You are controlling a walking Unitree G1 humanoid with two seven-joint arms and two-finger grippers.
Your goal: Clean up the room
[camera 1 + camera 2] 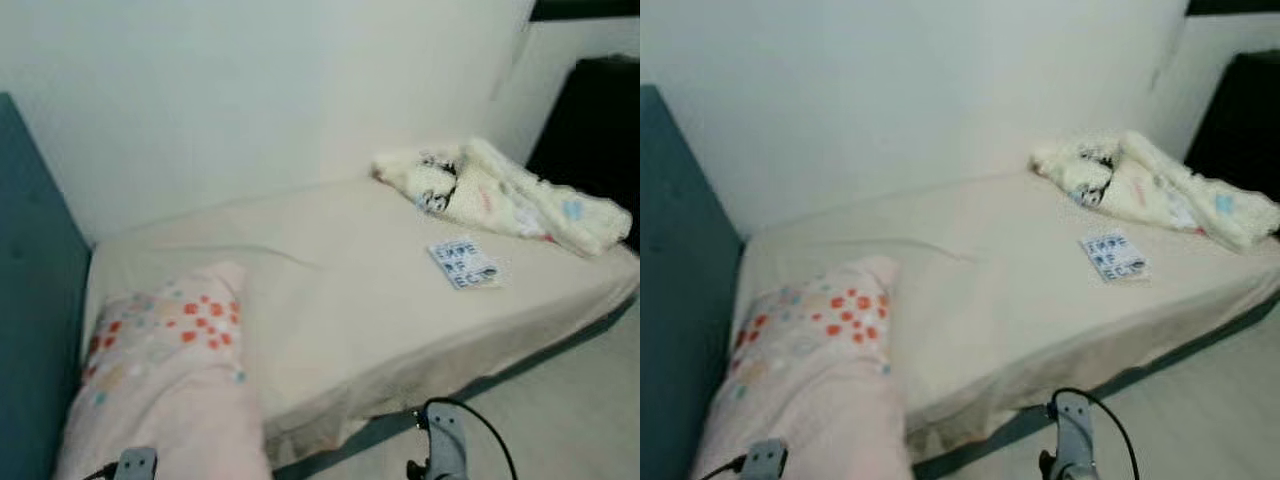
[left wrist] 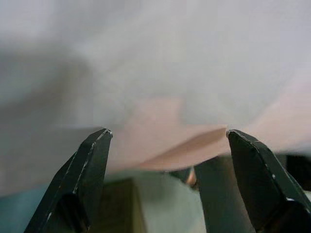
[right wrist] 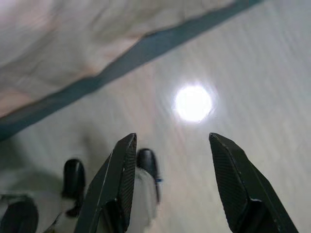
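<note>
Standing at the bed [image 1: 330,300], both hands hang parted and empty: left hand [image 2: 167,141] by the floral pillow [image 1: 165,350], lower left; right hand [image 3: 170,145] over floor. Best approach the booklet [image 1: 463,262] and crumpled blanket [image 1: 510,195], upper right.

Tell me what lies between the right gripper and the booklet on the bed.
Nothing visible blocks it. The right gripper hangs open over the floor beside the bed. The booklet lies flat on bare sheet, apart from the blanket behind it and the pillow far to its left.

text: none legible | booklet [image 1: 463,263] on bed [image 1: 350,300]: print too blurred
</note>
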